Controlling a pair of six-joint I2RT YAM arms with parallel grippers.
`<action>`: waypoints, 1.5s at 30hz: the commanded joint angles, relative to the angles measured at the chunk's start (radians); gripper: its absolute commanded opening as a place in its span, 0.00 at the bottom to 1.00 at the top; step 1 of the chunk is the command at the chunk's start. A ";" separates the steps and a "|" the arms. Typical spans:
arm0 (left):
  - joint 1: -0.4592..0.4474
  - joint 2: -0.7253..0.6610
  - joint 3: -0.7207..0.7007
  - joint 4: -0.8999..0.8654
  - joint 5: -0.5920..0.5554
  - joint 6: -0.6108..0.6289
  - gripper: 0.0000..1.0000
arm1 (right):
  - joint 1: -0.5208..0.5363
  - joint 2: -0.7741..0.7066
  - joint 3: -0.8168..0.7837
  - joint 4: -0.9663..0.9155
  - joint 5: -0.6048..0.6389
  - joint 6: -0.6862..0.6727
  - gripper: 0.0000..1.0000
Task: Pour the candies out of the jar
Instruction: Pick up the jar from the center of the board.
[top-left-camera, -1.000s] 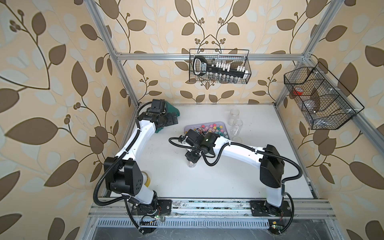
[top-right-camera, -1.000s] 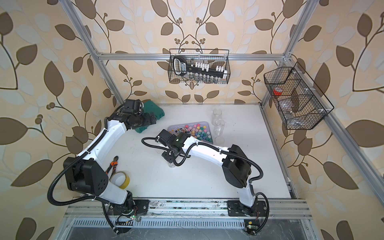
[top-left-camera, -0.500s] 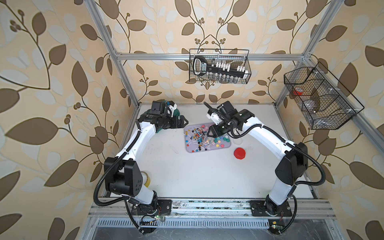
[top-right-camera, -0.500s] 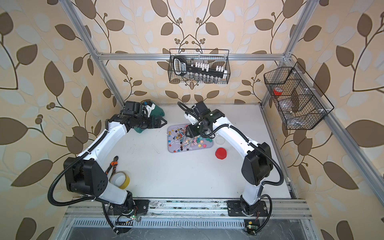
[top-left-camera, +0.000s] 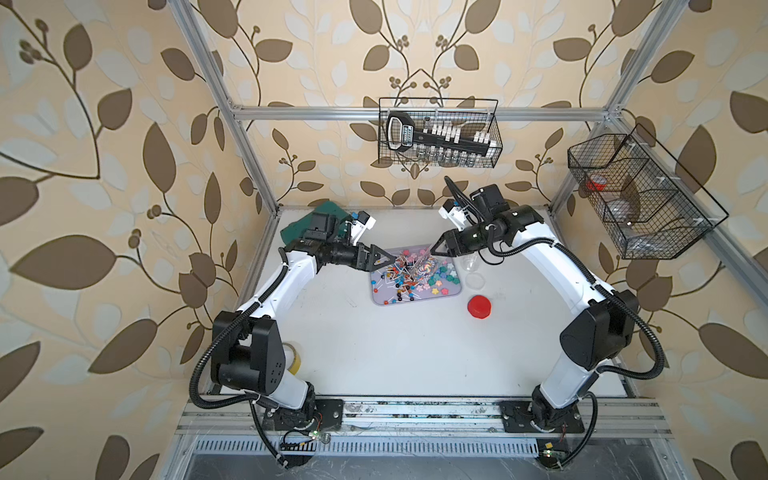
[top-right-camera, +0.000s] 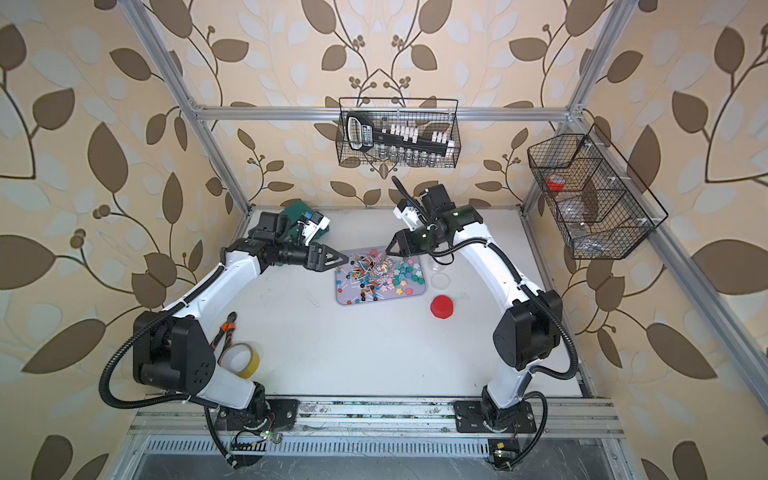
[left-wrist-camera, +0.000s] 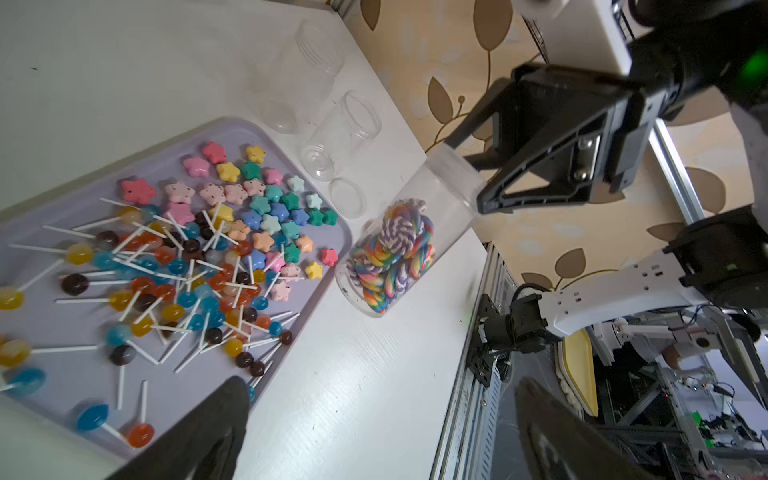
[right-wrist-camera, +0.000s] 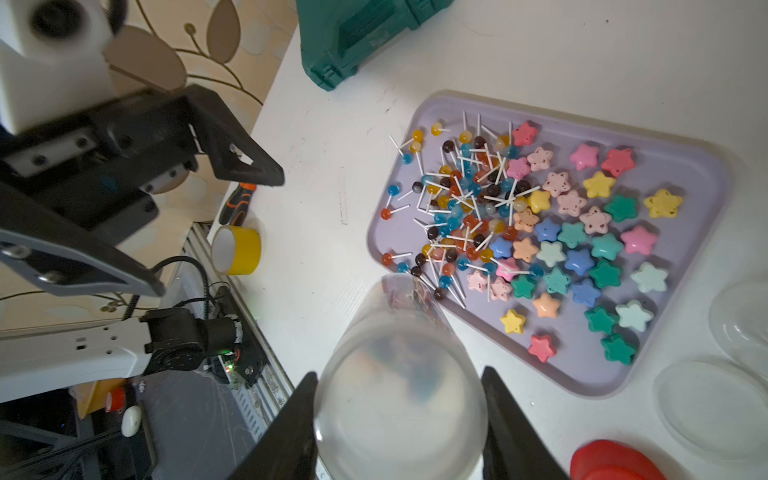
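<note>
Clamped at the base in right gripper (right-wrist-camera: 401, 415): jar (left-wrist-camera: 449, 187), long axis slanting mouth-down, away from the jaws, toward tray (left-wrist-camera: 232, 124). Bunched inside near the mouth: swirl lollipops (left-wrist-camera: 399, 249). Spread on tray beyond: other candies (left-wrist-camera: 199, 266). Farthest, across tray: left gripper (top-left-camera: 384, 261), spread wide, empty.

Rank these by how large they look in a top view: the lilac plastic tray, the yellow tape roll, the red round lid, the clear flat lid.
1. lilac plastic tray
2. yellow tape roll
3. red round lid and clear flat lid: about alike, so unranked.
</note>
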 joint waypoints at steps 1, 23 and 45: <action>-0.038 -0.053 -0.010 0.012 0.029 0.091 0.99 | -0.035 0.005 0.047 -0.023 -0.160 -0.001 0.35; -0.128 0.008 0.048 0.032 0.101 0.046 0.99 | 0.025 0.065 0.083 0.000 -0.465 0.062 0.36; -0.148 -0.023 0.036 -0.025 0.119 0.108 0.75 | 0.035 0.106 0.145 0.022 -0.453 0.100 0.36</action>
